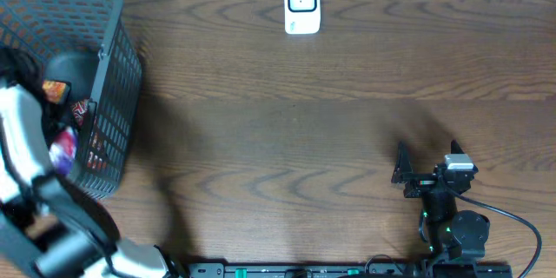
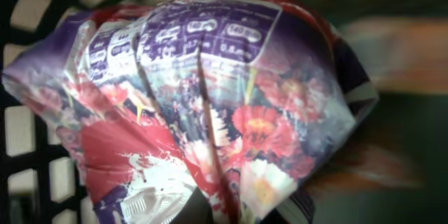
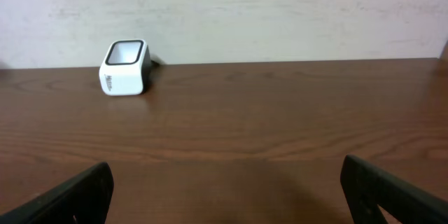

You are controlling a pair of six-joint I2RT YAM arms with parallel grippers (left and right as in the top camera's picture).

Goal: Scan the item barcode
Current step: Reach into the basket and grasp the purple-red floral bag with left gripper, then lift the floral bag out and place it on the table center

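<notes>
Jaws of the left arm (image 1: 19, 143) clamp a flowery packet (image 2: 210, 98) inside the basket (image 1: 117, 95), best lifted clear and turned code-first toward the scanner (image 1: 302, 4); jaws of the right gripper (image 3: 227, 192) stand apart.

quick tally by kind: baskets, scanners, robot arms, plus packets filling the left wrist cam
basket: 1
scanner: 1
robot arms: 2 (left arm, right arm)
floral packet: 1
total: 5
Other items in the basket are too hidden to count.
</notes>
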